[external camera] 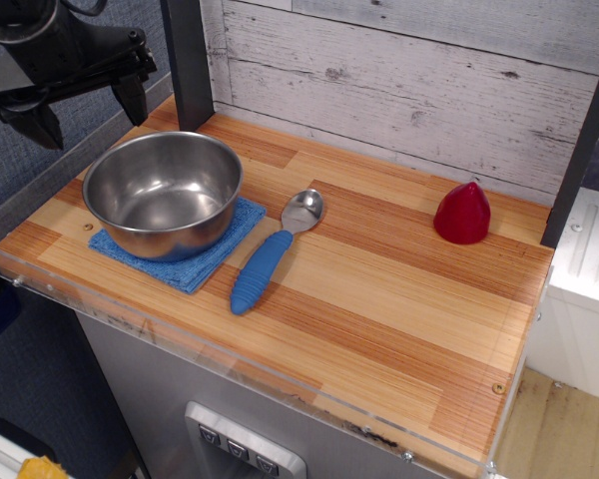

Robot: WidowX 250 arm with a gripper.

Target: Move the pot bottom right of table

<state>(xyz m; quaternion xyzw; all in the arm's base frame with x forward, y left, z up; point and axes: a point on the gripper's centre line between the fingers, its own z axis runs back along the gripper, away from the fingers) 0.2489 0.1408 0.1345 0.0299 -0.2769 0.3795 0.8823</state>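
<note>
The pot (163, 193) is a shiny steel bowl standing upright on a blue cloth (185, 257) at the left end of the wooden table (399, 299). My gripper (88, 112) hangs above the table's far left corner, up and to the left of the pot, apart from it. Its two black fingers (133, 98) point down with a wide gap between them and nothing held.
A blue-handled metal spoon (270, 257) lies just right of the pot. A small red cone (462, 213) stands at the back right. A clear acrylic rim (280, 394) edges the table. A whitewashed plank wall (409, 80) and a dark post (188, 60) stand behind.
</note>
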